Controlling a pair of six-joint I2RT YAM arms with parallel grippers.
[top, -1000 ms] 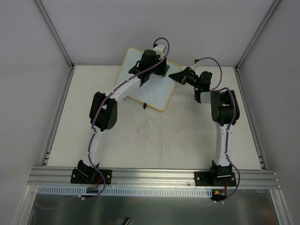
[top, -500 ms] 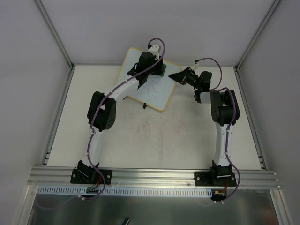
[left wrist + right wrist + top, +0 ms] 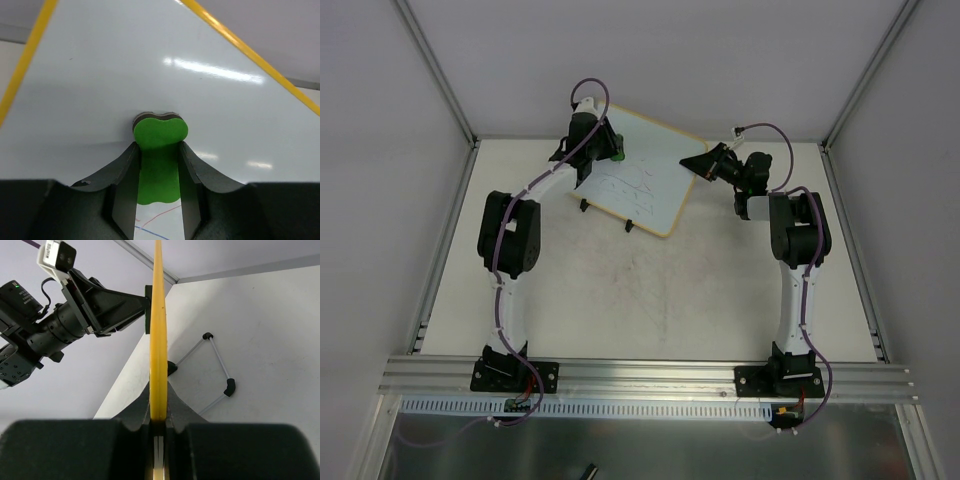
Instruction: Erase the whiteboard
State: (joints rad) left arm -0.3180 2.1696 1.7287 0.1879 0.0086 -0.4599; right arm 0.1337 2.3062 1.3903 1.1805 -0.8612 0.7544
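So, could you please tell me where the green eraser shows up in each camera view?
Top external: the green eraser sits at the whiteboard's upper left, in the left gripper.
Left wrist: centre of the picture, pinched between the fingers, against the board.
Right wrist: I cannot make it out; the left gripper shows at upper left.
Shared landmark: the board's yellow frame.

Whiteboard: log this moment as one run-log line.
left gripper: shut on green eraser, pressed to whiteboard | right gripper: shut on whiteboard frame | board: pen lines not yet erased
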